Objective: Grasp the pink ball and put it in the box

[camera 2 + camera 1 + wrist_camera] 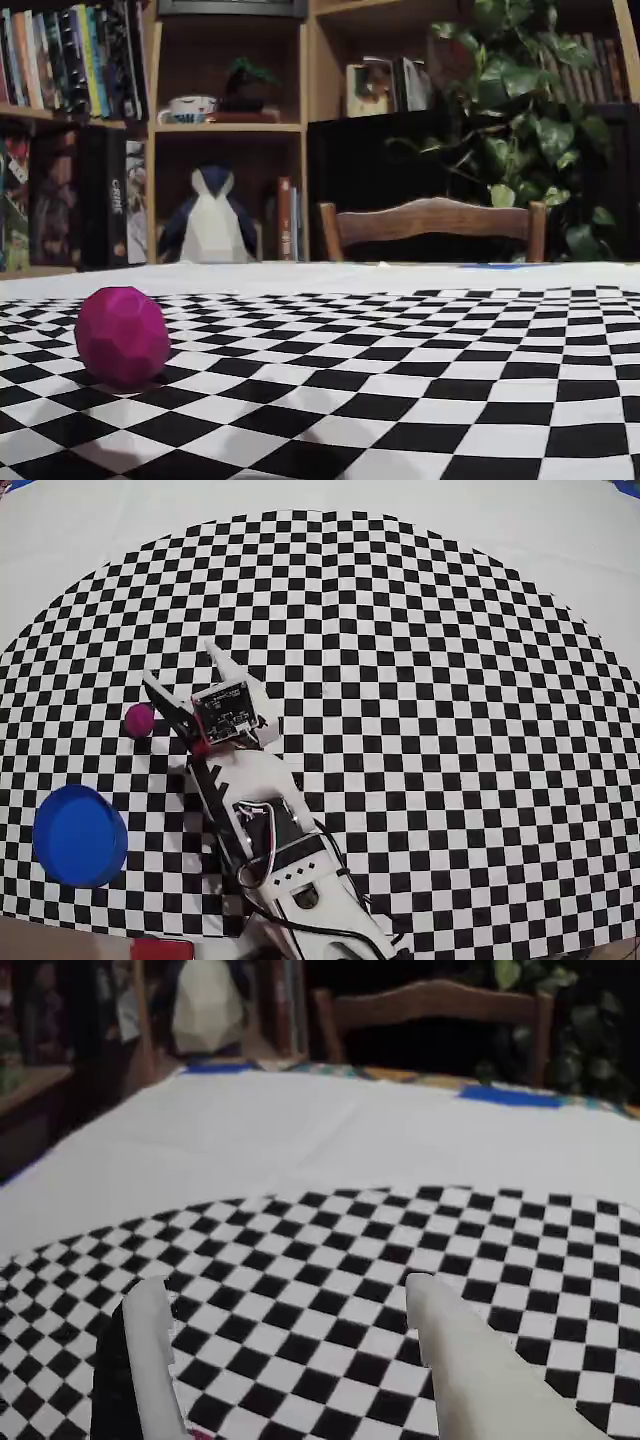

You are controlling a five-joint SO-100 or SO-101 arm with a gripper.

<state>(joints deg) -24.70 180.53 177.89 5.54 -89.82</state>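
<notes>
The pink ball [140, 720] rests on the checkered cloth at the left in the overhead view. It looks large in the low fixed view [122, 335], where no gripper shows. My gripper [178, 663] is open and empty. Its dark finger [165, 702] lies just to the right of the ball, so the ball is outside the jaws. In the wrist view the gripper [285, 1285] shows two white fingers spread wide over bare checkers. The blue round box [80, 835] stands at the lower left, below the ball.
The checkered cloth [420, 680] covers most of the white table. My arm [265, 810] reaches up from the bottom edge. A wooden chair [432, 225], bookshelves and a plant stand beyond the far edge of the table.
</notes>
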